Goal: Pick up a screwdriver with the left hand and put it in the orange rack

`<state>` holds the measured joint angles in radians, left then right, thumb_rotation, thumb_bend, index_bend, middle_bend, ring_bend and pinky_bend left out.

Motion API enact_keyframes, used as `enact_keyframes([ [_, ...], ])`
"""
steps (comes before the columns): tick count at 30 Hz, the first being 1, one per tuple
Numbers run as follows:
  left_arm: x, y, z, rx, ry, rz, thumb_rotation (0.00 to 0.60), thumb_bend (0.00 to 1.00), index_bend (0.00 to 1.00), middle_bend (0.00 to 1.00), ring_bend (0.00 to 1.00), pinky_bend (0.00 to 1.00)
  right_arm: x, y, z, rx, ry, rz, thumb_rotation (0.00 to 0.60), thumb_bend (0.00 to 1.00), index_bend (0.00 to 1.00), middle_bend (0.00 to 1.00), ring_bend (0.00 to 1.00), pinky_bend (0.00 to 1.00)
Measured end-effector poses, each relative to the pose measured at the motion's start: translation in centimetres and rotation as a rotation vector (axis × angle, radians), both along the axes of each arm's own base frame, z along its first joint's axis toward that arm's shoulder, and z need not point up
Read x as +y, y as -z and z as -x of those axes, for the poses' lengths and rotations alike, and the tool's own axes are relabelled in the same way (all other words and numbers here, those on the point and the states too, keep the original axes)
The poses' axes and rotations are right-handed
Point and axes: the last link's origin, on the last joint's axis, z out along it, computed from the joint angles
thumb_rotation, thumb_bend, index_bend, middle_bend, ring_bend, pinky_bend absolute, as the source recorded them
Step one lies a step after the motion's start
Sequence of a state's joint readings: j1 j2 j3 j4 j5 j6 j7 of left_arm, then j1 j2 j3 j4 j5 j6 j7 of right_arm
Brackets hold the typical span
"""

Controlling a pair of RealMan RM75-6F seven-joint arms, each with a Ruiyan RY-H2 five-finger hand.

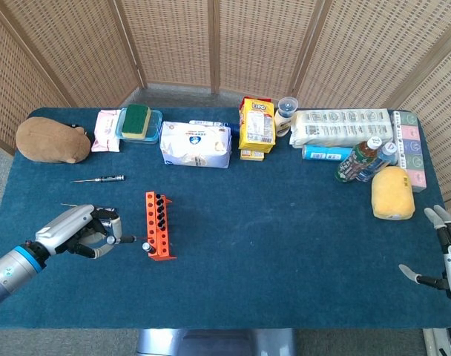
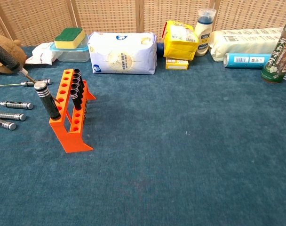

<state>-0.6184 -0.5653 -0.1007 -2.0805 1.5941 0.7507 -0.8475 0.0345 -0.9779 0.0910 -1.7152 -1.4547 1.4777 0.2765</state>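
My left hand (image 1: 78, 231) hovers well above the table at the table's left and grips a black-handled screwdriver (image 2: 5, 55). Its thin shaft (image 1: 124, 239) points right, with the tip just short of the orange rack (image 1: 159, 226). The rack (image 2: 69, 123) stands upright and holds several black-handled screwdrivers; one with a silver cap (image 2: 45, 98) is at its near end. In the chest view the hand itself is out of frame. My right hand (image 1: 446, 252) hovers at the table's far right edge with its fingers spread and nothing in it.
Loose screwdrivers lie left of the rack (image 2: 12, 104) (image 2: 5, 115), and another (image 1: 99, 179) lies further back. Along the far edge sit a brown plush (image 1: 53, 140), a sponge on a box (image 1: 139, 122), a white pack (image 1: 196, 144), a yellow snack bag (image 1: 257, 126), bottles (image 1: 363, 159) and a yellow sponge (image 1: 393, 193).
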Motion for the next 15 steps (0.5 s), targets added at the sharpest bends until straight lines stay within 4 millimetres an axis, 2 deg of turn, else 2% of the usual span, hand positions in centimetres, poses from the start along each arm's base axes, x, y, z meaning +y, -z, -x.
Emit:
enact_keyframes([
  [15,0.03,0.22,-0.01,-0.007,-0.006,0.018,0.600,0.42,0.57,1.00,0.91,0.98,0.04,-0.17,0.01,-0.005,-0.001,0.004,0.600,0.01,0.04,0.02,0.02,0.00],
])
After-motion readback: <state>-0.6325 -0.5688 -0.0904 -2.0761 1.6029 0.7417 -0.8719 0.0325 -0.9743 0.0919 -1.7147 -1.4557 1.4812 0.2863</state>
